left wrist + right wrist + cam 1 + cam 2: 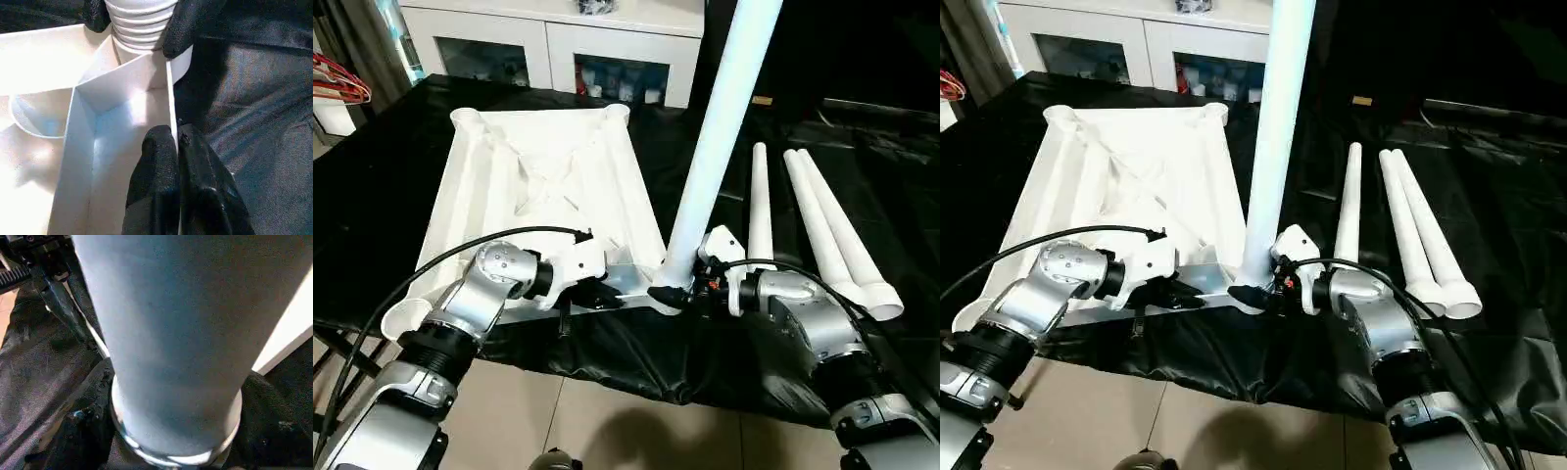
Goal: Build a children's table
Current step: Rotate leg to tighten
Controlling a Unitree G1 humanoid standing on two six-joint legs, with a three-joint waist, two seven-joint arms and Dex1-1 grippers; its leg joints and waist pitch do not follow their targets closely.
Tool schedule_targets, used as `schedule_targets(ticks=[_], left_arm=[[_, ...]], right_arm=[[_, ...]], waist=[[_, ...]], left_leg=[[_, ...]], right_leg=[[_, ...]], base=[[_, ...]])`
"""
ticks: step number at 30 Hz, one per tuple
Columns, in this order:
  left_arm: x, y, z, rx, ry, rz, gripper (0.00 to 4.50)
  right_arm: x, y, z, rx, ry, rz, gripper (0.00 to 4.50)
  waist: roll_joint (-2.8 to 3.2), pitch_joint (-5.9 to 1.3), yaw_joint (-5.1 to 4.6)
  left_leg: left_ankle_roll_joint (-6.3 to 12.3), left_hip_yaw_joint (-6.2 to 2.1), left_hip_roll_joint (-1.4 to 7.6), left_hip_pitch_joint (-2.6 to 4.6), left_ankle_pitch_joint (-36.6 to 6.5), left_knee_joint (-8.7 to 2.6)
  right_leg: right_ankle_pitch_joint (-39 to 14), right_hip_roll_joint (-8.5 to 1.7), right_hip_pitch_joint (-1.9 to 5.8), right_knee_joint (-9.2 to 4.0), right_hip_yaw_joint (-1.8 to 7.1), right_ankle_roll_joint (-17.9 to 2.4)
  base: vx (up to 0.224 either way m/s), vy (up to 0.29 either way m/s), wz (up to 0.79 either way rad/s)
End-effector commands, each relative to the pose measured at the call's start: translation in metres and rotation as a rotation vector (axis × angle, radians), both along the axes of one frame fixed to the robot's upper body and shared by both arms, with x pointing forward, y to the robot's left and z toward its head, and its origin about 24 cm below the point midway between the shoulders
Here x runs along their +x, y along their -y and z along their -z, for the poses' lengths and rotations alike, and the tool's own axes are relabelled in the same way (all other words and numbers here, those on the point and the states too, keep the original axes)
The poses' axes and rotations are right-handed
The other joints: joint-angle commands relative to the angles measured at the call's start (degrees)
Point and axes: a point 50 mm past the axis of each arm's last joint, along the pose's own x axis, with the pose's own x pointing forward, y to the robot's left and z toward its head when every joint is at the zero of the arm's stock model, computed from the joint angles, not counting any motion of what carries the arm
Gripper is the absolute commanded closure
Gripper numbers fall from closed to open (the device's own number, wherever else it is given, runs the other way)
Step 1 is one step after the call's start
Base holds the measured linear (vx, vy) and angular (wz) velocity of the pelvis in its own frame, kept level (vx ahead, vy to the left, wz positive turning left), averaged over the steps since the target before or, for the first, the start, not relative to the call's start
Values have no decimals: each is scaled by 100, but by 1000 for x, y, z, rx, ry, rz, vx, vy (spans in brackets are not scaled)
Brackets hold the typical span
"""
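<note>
Table top (548, 176) corner socket holds one upright leg (720, 137).

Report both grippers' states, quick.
Left gripper: shut on the table top's rim.
Right gripper: around the upright leg base; grip cannot be told.

Upturned white table top (548, 186), one leg (720, 137) upright, three legs (822, 220) beside.

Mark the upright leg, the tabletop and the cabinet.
upright leg (713, 147), left eye view, middle of its shaft
tabletop (480, 176), left eye view, ribbed underside near its left edge
cabinet (548, 44), left eye view, white frame between the glass doors
</note>
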Motion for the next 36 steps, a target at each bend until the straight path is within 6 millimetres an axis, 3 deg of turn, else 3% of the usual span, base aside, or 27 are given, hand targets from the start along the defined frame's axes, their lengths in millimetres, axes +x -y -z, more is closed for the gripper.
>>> schedule_targets(ticks=[1, 3, 8, 11, 13, 16, 20, 21, 25, 30, 36], left_arm=[[0, 20, 3, -22, -1, 22, 450], [2, 22, 3, -23, 4, 0, 450], [19, 44, 4, -56, 51, -196, 450], [24, 55, 5, -54, 72, -266, 450], [27, 66, 5, -62, 84, -320, 450], [28, 80, 6, -59, 111, -358, 450], [25, 90, 8, -79, 101, -347, 450], [24, 90, 8, -80, 100, -344, 450], [22, 87, 9, -92, 97, -315, 450], [17, 77, 12, -83, 83, -249, 450], [6, 60, 13, -73, 61, -110, 450]], right_arm=[[1, -3, 6, 28, -29, 91, 173], [2, -4, 7, 27, -32, 118, 173], [14, -14, 23, 24, -74, 405, 174], [18, -23, 29, -2, -75, 511, 174], [21, -32, 31, -10, -73, 593, 174], [25, -45, 32, -15, -61, 686, 174], [26, -56, 32, -27, -26, 706, 174], [26, -58, 32, -16, -33, 703, 139], [27, -58, 30, 34, -48, 683, 102], [30, -48, 26, 30, -10, 617, 72], [26, -27, 17, 18, 42, 419, 72]], waist=[[75, -417, -5], [73, -397, -18], [64, -373, -76], [69, -368, -86], [78, -331, -117], [96, -330, -157], [100, -366, -170], [101, -371, -168], [104, -370, -166], [103, -376, -181], [81, -415, -156]], left_leg=[[94, -273, 573, 113, -1157, -412], [49, -283, 571, 130, -1263, -425], [-126, -313, 551, 175, -1562, -432], [-87, -310, 535, 162, -1568, -425], [-121, -326, 518, 222, -1848, -427], [-184, -350, 519, 267, -2074, -440], [-158, -350, 543, 215, -1947, -479], [-126, -342, 542, 199, -1887, -482], [-39, -316, 534, 181, -1757, -476], [-11, -332, 554, 167, -1767, -483], [218, -275, 543, 105, -1166, -444]], right_leg=[[-1263, -773, 253, -438, 496, -989], [-1434, -774, 241, -466, 491, -979], [-2209, -806, 222, -578, 485, -805], [-2310, -808, 216, -604, 491, -715], [-2805, -812, 181, -684, 466, -596], [-3068, -803, 150, -730, 445, -484], [-2514, -808, 188, -662, 481, -570], [-2324, -808, 203, -634, 490, -627], [-2090, -814, 222, -610, 504, -742], [-2215, -820, 230, -608, 501, -712], [-1188, -799, 282, -476, 516, -977]], base=[[0, 0, 0], [0, 0, 0], [0, 0, 0], [0, 0, 0], [0, 0, 0], [0, 0, 0], [0, 0, 0], [0, 0, 0], [0, 0, 0], [0, 0, 0], [0, 0, 0]])
